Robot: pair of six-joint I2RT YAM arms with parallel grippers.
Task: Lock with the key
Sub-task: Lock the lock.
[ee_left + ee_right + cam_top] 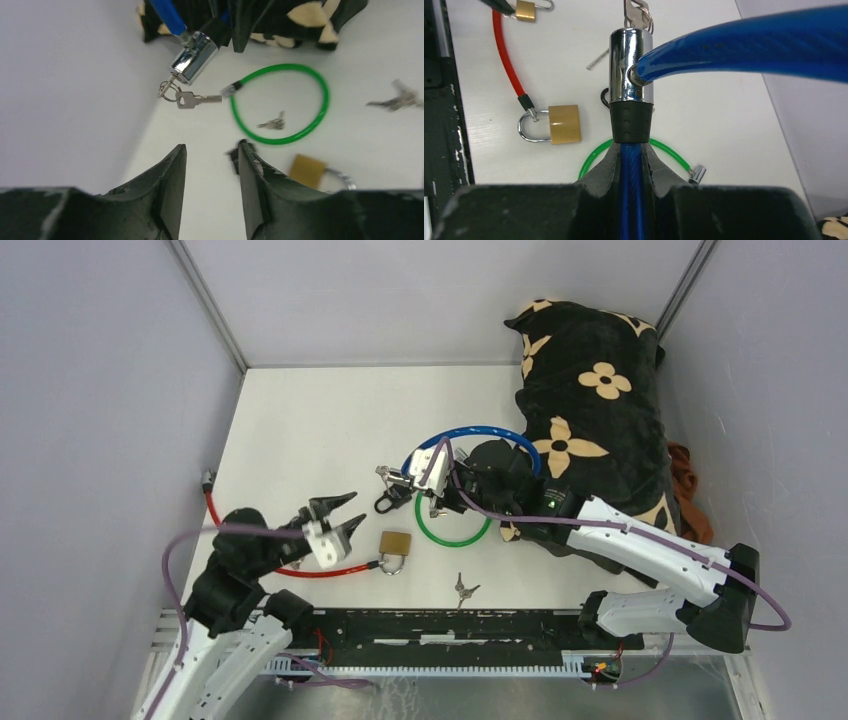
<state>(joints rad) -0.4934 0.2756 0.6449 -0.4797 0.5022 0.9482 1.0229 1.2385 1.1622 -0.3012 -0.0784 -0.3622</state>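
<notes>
A: Starting left. The left gripper (210,156) stands parted, with nothing between its fingers. In the top view it sits left of and below the chrome barrel (195,56), well apart from it and pointed that way.

B: Agreed. And the key (199,99)?

A: We see one hanging on a ring (167,90) at the barrel's free end, just beside the barrel, on the side facing the left gripper. In the right wrist view a key head (636,11) shows at that same end. We cannot tell whether it is seated in the keyhole.

B: Handling, as we judge it: small, flat, stiff metal, light and slick. The dangling one will likely swing on its ring. We'd pinch the flat head across its faces, close to the barrel, so the turn carries through.

A: The barrel looks rigid. The blue cable (749,45) looks coated and springy, apt to twist back unless braced. One end of it enters the barrel's side.

B: Right of the barrel, the right gripper (629,150) is clamped on the blue cable just behind the black collar (631,122), with the barrel's key end turned toward the left gripper.

A: So we note the lock braced, and the key between the two grippers, nearer the right one.
</notes>
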